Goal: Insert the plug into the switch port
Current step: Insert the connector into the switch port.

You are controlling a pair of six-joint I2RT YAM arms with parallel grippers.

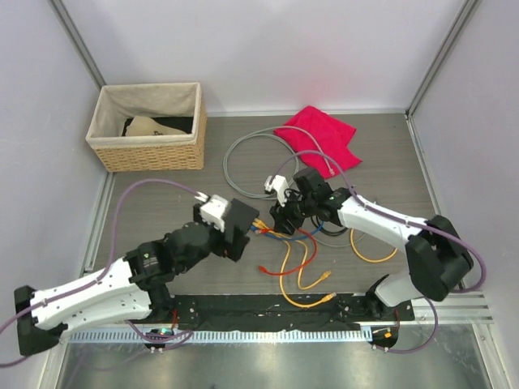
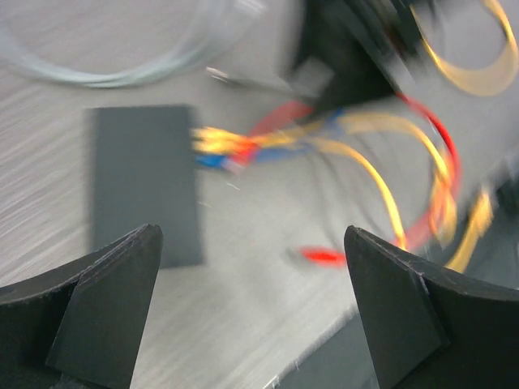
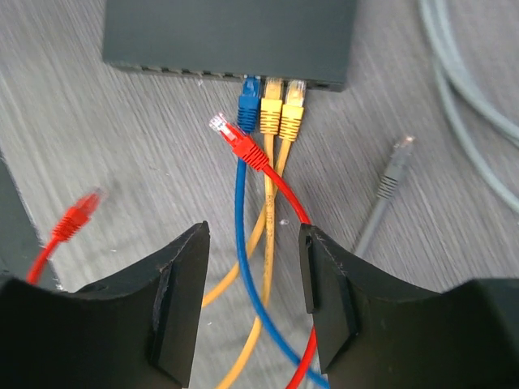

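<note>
Switch (image 3: 227, 32) lies dead ahead of my right gripper (image 3: 254, 237), port row facing me. Red plug (image 3: 235, 139) rests just short, tip angled left of blue plug (image 3: 249, 97). Right jaws apart over its cable, the nearer arm; left gripper (image 2: 251, 239) gapes, empty.

Loose red plug (image 3: 235, 139) just short of the switch (image 3: 227, 36), beside blue plug (image 3: 249, 101) and yellow plugs (image 3: 272, 105).

The switch (image 3: 227, 36) lies on the bench (image 1: 389, 162) below the left tool (image 2: 251, 235), ports facing right toward the right tool (image 3: 251, 231). Three plugs (image 3: 272, 109) sit side by side there; the loose plug (image 3: 219, 124) is just beside them, outside the ports.
</note>
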